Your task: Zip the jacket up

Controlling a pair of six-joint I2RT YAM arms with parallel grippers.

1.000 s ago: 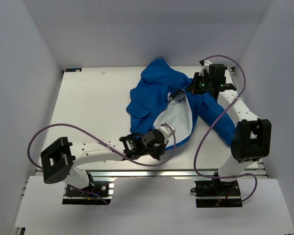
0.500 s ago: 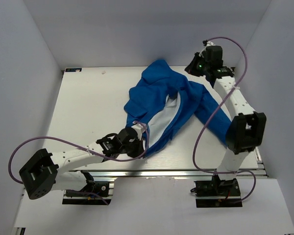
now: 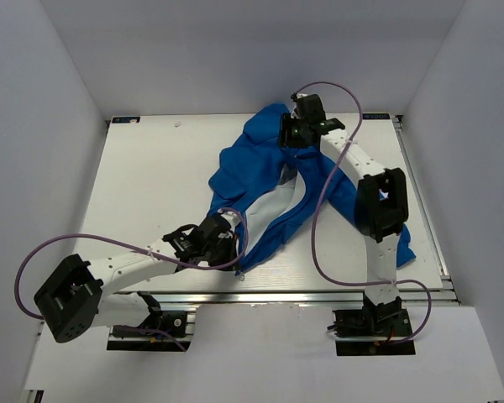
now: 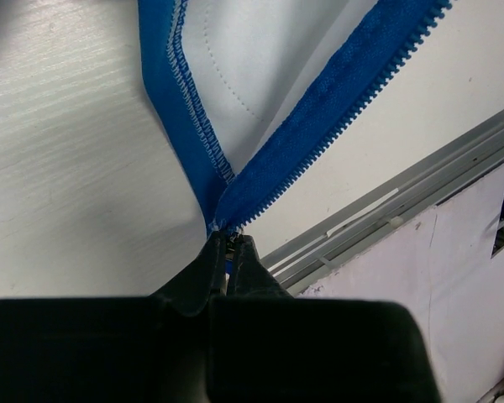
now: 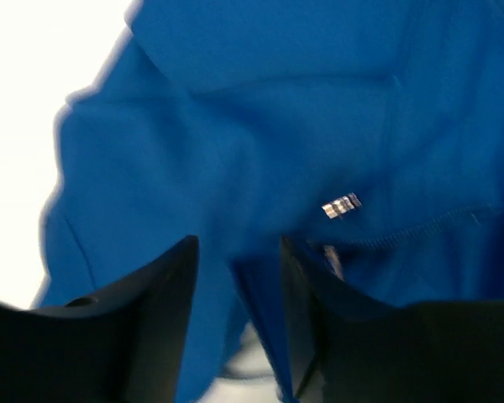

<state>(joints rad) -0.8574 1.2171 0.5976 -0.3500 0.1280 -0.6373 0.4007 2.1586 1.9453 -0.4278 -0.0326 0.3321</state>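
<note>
Fingers point(image 4: 212, 262) of outstretched left arm point(image 3: 134, 262) pinch jacket's point(image 3: 254, 161) bottom corner.

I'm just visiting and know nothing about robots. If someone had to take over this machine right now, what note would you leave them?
Left gripper: shut on the bottom end of the zipper, near the front edge of the table.
Right gripper: at the far end of the jacket, with blue fabric between its fingers. The view is blurred, so the grip is unclear.
Jacket: lying on the table, front open, pale lining showing.
Done: bottom end held.
Left: bring the two zipper sides together and close it along its full length.
</note>
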